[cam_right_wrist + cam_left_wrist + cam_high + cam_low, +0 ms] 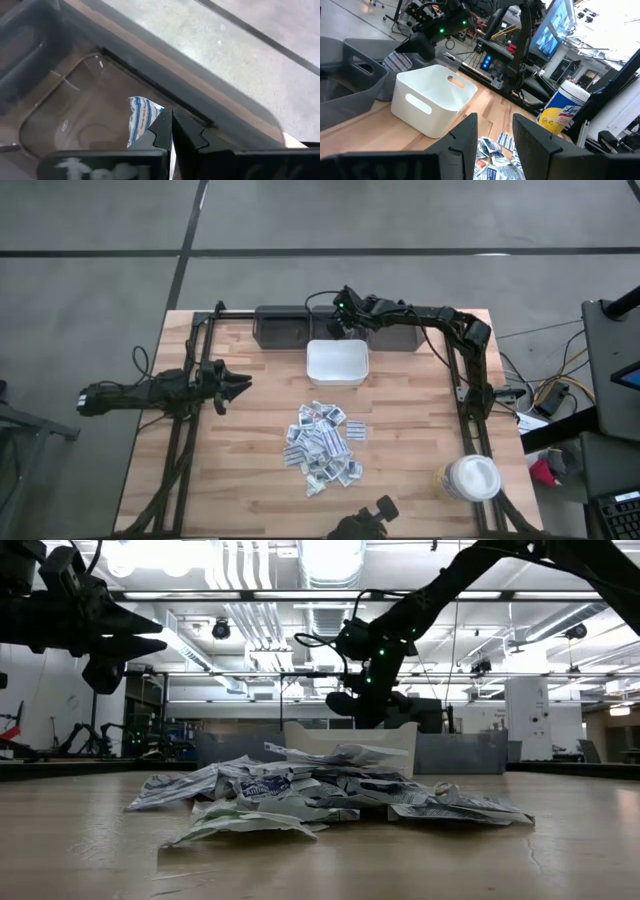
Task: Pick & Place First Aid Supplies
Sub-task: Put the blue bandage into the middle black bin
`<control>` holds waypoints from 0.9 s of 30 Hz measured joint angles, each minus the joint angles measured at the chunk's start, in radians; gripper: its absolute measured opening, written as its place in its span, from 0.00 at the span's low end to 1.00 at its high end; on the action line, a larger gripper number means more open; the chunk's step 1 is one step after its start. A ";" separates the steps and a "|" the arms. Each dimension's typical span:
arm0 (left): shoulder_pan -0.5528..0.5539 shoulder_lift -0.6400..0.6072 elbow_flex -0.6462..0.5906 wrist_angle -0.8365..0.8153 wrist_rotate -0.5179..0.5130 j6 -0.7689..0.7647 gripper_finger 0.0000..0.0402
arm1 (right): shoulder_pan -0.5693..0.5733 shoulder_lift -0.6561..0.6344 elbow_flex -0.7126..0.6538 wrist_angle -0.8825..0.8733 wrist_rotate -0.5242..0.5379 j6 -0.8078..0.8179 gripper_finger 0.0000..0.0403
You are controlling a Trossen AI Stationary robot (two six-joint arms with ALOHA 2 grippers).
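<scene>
The first aid supplies, small white sachets with blue print, lie in a loose pile (322,445) (320,795) mid-table. My right gripper (342,310) (171,122) hangs over a dark grey bin (75,105) at the table's far edge, shut on one striped sachet (140,119) (396,62). My left gripper (245,383) (492,135) waits at the table's left side, level, open, with nothing between its fingers. My right gripper pinches the sachet between its two fingers by one edge (151,125). The fingers slant down from above toward the far edge. The sachet hangs below them, clear of the table, over the bin's inside.
A white bin (337,364) (432,100) stands just in front of the grey bins. A second grey bin (283,328) sits to the left of the first. A white round lidded tub (472,478) (565,107) stands near the right front corner.
</scene>
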 joint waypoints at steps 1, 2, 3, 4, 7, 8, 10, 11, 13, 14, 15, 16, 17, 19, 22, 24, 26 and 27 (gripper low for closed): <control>0.000 0.000 0.000 0.000 0.000 0.000 0.31 | -0.001 0.005 0.000 0.000 -0.010 0.000 0.02; 0.000 0.000 0.000 0.000 0.000 0.000 0.31 | -0.001 0.010 0.000 0.000 -0.017 0.000 0.02; 0.000 0.000 0.000 0.000 0.000 0.000 0.31 | -0.001 0.014 -0.001 -0.001 -0.018 0.000 0.02; 0.000 0.000 0.000 0.000 0.000 0.000 0.31 | -0.001 0.016 -0.001 -0.003 -0.020 0.000 0.02; 0.000 0.000 0.000 0.000 0.000 0.000 0.31 | -0.001 0.017 -0.001 0.000 -0.020 0.000 0.03; 0.000 0.000 0.000 0.000 0.000 0.000 0.31 | -0.001 0.017 -0.001 -0.001 -0.020 0.000 0.04; 0.000 0.000 0.000 0.000 0.000 0.000 0.31 | -0.001 0.017 -0.001 -0.004 -0.021 0.000 0.07; 0.000 0.000 0.000 0.000 0.000 0.000 0.31 | -0.001 0.017 0.001 -0.006 -0.021 0.000 0.09; 0.000 0.000 0.000 0.000 0.000 0.000 0.31 | -0.001 0.017 0.005 -0.003 -0.021 0.000 0.13; 0.000 0.000 0.000 0.000 0.000 0.000 0.31 | -0.001 0.016 0.006 -0.004 -0.020 -0.001 0.16; 0.000 0.000 0.000 0.000 0.000 0.000 0.31 | -0.001 0.014 0.007 -0.005 -0.018 -0.008 0.18; 0.000 0.000 0.000 0.000 0.000 0.001 0.31 | -0.001 0.011 0.009 -0.007 -0.017 -0.025 0.20; 0.000 0.000 0.000 0.000 0.000 0.001 0.31 | -0.001 0.007 0.015 -0.008 -0.017 -0.042 0.22; 0.000 0.000 0.000 0.000 0.000 0.001 0.31 | 0.001 -0.010 0.033 -0.015 -0.020 -0.052 0.24; 0.000 0.000 0.000 0.000 0.000 0.001 0.31 | 0.010 -0.047 0.069 -0.065 -0.052 -0.048 0.27; 0.000 0.000 0.000 0.000 0.000 0.001 0.31 | 0.021 -0.079 0.084 -0.113 -0.087 -0.047 0.28; 0.000 0.000 0.000 -0.001 0.000 0.001 0.31 | 0.035 -0.121 0.091 -0.155 -0.123 -0.039 0.28; 0.000 0.000 0.000 -0.001 0.000 0.001 0.31 | 0.045 -0.146 0.091 -0.178 -0.139 -0.028 0.27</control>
